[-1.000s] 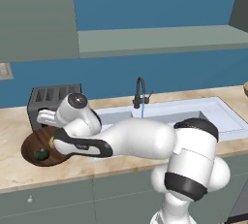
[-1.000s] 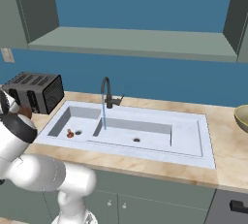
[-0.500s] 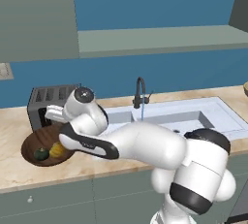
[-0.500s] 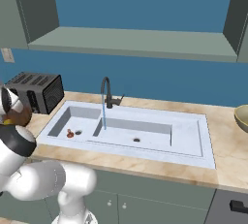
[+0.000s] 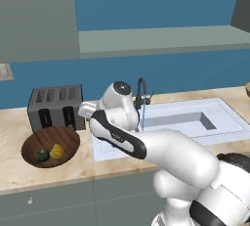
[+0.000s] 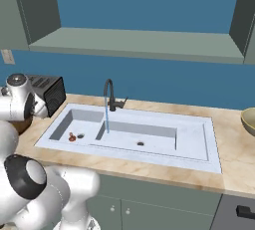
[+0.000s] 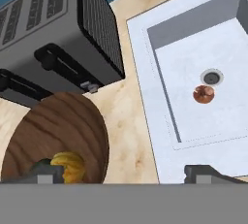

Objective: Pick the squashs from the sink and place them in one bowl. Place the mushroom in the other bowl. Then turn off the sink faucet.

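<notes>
A: The wide bowl (image 5: 51, 146) is dark brown with streaky wood grain, holding one yellow squash (image 5: 57, 151) and one dark green squash (image 5: 41, 155).

B: The sink (image 6: 194, 142) is pale grey-white, the mushroom (image 7: 203, 93) in it reddish-brown, the faucet (image 6: 110, 94) near black. The counter (image 6: 231, 174) is mottled beige; the toaster (image 5: 55, 106) is grey.

A deep blue wall (image 6: 149, 5) runs behind the kitchen. A grey-green shelf (image 6: 134, 42) spans it, with cupboards of the same grey-green at either end (image 5: 36, 17). The worktop (image 6: 234, 174) is pale beige marbled stone, set on grey-green base cabinets (image 5: 63, 203) with small round knobs. A dark grey four-slot toaster (image 5: 54, 106) stands on the worktop against the wall. A pale wall socket (image 5: 5, 71) sits on the blue wall left of the toaster. Light is even and soft
</notes>
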### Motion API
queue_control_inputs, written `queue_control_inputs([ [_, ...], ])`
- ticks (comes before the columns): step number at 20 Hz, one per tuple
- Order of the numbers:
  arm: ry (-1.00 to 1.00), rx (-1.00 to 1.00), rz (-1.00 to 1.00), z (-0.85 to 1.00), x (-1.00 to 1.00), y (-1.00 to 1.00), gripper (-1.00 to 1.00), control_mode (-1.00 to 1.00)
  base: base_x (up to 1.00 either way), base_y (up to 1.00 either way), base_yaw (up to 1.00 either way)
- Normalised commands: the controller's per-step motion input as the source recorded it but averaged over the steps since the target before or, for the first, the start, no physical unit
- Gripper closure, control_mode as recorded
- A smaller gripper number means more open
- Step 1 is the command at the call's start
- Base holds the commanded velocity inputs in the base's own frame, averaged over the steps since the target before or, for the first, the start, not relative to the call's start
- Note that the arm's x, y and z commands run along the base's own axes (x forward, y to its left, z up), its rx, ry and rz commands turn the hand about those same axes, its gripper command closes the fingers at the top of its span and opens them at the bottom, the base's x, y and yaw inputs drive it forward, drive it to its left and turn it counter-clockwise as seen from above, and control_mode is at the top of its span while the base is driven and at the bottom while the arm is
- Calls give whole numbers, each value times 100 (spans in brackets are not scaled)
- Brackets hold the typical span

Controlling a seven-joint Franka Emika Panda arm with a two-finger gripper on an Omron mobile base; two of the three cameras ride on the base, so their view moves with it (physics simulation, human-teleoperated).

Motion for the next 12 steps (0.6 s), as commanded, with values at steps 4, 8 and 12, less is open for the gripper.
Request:
queue_control_inputs([
  [4, 18, 0, 0, 0, 3, -97, -100, -100, 0, 0, 0],
  [8, 25, -3, 10, 0, 17, -47, -100, -100, 0, 0, 0],
  [12, 3, -14, 11, -13, 28, -5, -100, -100, 0, 0, 0],
])
